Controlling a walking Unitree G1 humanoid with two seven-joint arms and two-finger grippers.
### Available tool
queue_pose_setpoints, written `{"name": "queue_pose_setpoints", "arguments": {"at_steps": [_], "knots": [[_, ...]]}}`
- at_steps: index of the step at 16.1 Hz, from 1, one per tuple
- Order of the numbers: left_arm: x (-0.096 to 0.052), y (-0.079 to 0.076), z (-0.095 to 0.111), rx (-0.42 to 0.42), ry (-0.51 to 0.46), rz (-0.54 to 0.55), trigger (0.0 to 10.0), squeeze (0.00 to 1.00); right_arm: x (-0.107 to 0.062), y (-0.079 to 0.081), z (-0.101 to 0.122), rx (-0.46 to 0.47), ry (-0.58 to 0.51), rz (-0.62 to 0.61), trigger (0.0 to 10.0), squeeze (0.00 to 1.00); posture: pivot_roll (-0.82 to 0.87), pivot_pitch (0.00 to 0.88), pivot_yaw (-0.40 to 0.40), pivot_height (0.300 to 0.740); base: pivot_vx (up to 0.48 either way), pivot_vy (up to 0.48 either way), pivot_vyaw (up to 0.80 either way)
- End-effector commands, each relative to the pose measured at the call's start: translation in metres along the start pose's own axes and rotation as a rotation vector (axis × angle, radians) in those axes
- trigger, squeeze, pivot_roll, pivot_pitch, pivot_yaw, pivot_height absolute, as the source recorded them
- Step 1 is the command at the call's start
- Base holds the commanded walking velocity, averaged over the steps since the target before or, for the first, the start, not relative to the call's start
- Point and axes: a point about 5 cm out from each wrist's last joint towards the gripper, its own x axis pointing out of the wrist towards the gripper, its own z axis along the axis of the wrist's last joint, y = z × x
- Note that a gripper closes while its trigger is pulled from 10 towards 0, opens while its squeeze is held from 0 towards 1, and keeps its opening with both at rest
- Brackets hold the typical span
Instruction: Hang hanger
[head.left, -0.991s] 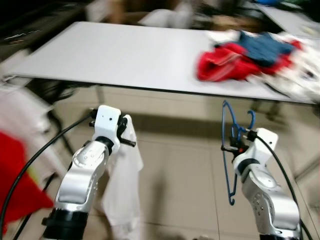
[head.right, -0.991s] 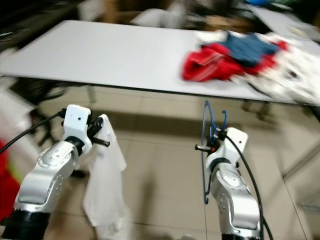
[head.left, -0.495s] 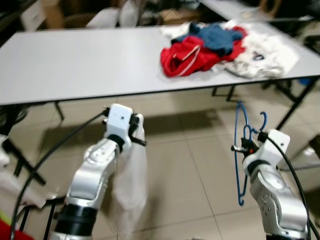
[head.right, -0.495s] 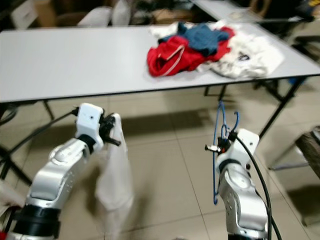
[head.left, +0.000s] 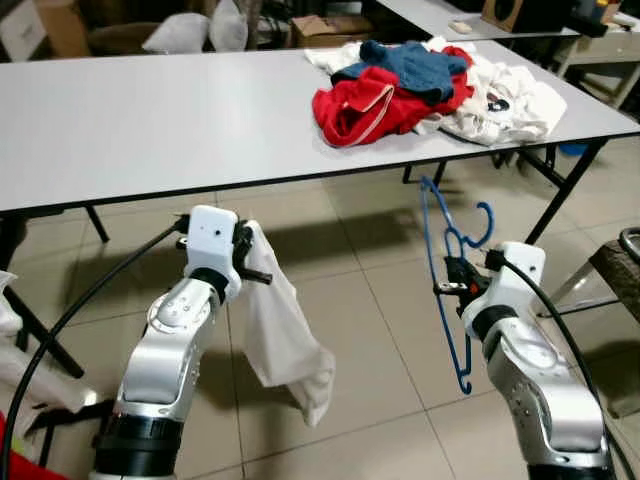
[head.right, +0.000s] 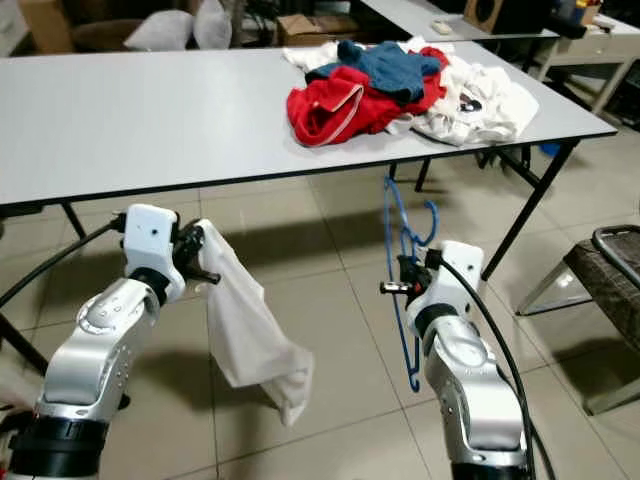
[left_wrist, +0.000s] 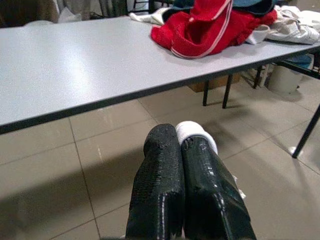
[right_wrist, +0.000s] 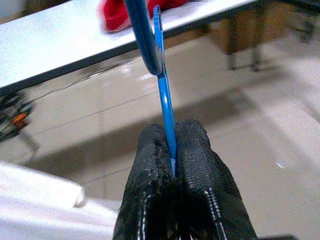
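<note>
The hanger is a thin blue wire one, held edge-on in front of the robot and below the table's near edge, its hook up and its lower bar hanging toward the tiled floor; it looks light and fairly stiff, though wire this slim will likely spring a little and swing about the grip if moved sharply; smooth coating suggests it could slip or pivot between the pads. The right gripper has its fingers pressed together on one blue strand, pinching it near the neck below the hook; that seems a sound place to hold, since it leaves the hook free to catch a rail, while a grip lower down would let the hook end wag.

Beside it, well apart, the left gripper is clamped on a white cloth, a soft, limp garment that droops below the arm in folds and will follow any motion loosely; a corner of it shows just past the fingertips in the left wrist view.

On the table top, toward its far right part, lies a heap of clothes, red, blue and white; I cannot see a rail or rack to hang on.
</note>
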Motion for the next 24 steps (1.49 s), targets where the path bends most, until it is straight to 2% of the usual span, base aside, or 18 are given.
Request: {"name": "queue_pose_setpoints", "arguments": {"at_steps": [1,5,7,9,12,19,24], "knots": [[0.001,0.001,0.014,0.010,-0.057,0.010,10.0,0.00,-0.001,0.002,0.012,-0.025,-0.048,0.046,10.0,0.00,0.01,0.000,-0.009,0.740,0.341,0.000,0.00],[0.004,0.003,0.017,0.005,-0.065,0.034,10.0,0.00,0.000,0.005,0.018,-0.083,-0.079,0.107,10.0,0.00,0.00,0.000,-0.015,0.740,0.342,0.000,0.80],[0.005,0.004,0.018,0.008,-0.067,0.039,10.0,0.00,-0.001,0.007,0.020,-0.098,-0.090,0.139,10.0,0.00,0.00,0.000,-0.015,0.740,0.345,0.000,0.00],[0.005,0.009,0.019,0.009,-0.069,0.059,10.0,0.00,-0.004,0.009,0.020,-0.132,-0.090,0.177,10.0,0.00,0.00,0.000,-0.015,0.740,0.341,0.000,0.00],[0.005,0.017,0.022,0.012,-0.076,0.080,10.0,0.00,-0.004,0.011,0.019,-0.161,-0.086,0.192,10.0,0.00,0.00,0.000,-0.018,0.740,0.342,0.000,0.68],[0.008,0.025,0.026,0.028,-0.084,0.094,10.0,0.00,-0.006,0.011,0.020,-0.159,-0.093,0.234,10.0,0.00,-0.01,0.000,-0.016,0.740,0.342,0.000,0.00],[0.010,0.023,0.027,0.034,-0.083,0.078,10.0,0.00,-0.011,0.011,0.018,-0.166,-0.089,0.262,10.0,0.00,-0.02,0.000,-0.007,0.740,0.342,0.000,0.00]]}}
